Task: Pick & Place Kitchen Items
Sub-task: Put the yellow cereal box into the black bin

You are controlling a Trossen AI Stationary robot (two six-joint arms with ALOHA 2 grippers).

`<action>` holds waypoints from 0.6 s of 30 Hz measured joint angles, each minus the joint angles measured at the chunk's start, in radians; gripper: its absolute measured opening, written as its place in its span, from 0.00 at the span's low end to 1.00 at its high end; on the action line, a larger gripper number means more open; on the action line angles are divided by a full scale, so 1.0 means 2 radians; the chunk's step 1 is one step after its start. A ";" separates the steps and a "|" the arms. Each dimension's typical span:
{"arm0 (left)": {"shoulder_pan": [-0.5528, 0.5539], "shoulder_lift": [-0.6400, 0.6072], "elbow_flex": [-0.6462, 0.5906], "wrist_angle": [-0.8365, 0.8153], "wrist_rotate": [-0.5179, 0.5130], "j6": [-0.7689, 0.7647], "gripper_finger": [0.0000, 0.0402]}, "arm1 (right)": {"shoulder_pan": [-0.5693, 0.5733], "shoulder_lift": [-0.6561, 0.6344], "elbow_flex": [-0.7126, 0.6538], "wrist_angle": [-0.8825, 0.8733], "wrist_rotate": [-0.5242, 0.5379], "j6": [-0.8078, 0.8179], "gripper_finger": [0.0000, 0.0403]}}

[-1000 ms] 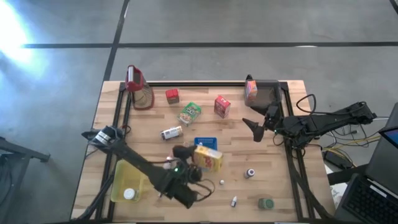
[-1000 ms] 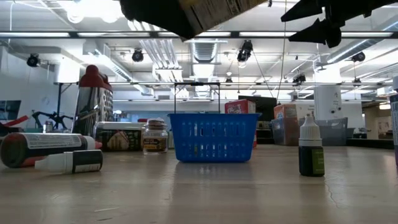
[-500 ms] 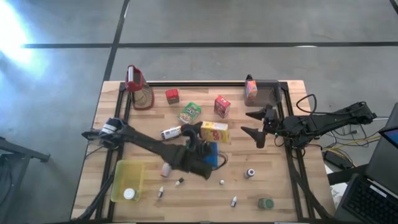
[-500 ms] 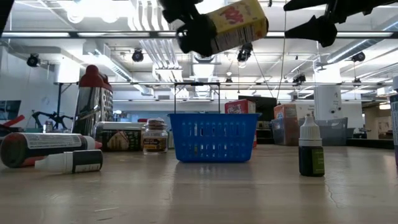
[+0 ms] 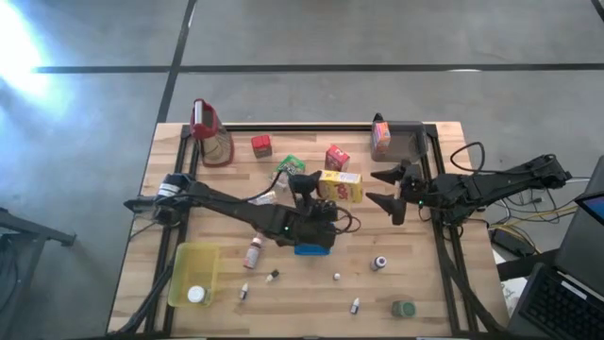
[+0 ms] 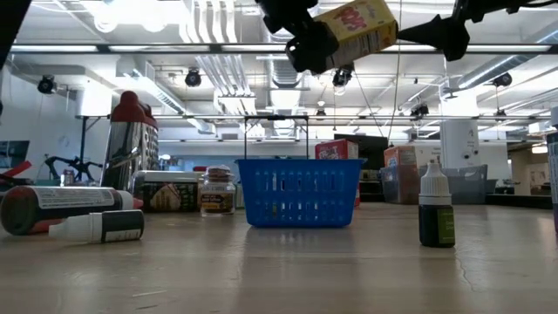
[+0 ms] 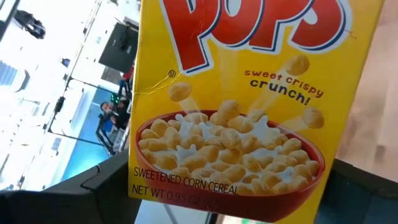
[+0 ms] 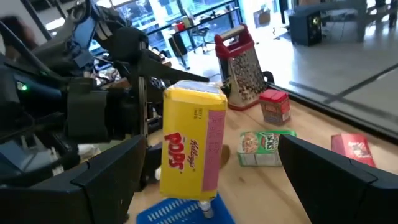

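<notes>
Above the table (image 5: pixel 170 217), left jaws (image 5: pixel 332 186) hold the yellow cereal box (image 5: pixel 341 186); right jaws (image 5: pixel 384 189) wide, empty; other groceries remain scattered.

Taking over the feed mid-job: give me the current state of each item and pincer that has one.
Yellow cereal box: held in the air, clamped by the left pincer.
Right pincer: open, empty, facing the box.
Blue basket: upright on the table.
Green carton: lying flat.
Grater: standing.
Dropper bottle: upright, capped.
Yellow tray: holds a white lid.
</notes>
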 joint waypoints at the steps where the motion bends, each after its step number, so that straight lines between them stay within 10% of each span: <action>1: 0.001 0.000 0.000 0.010 0.000 0.010 0.89 | 0.000 0.000 0.000 -0.002 0.000 0.003 0.90; 18: 0.010 0.000 0.000 0.050 0.029 0.059 0.89 | -0.001 0.040 0.006 0.005 -0.021 0.011 0.90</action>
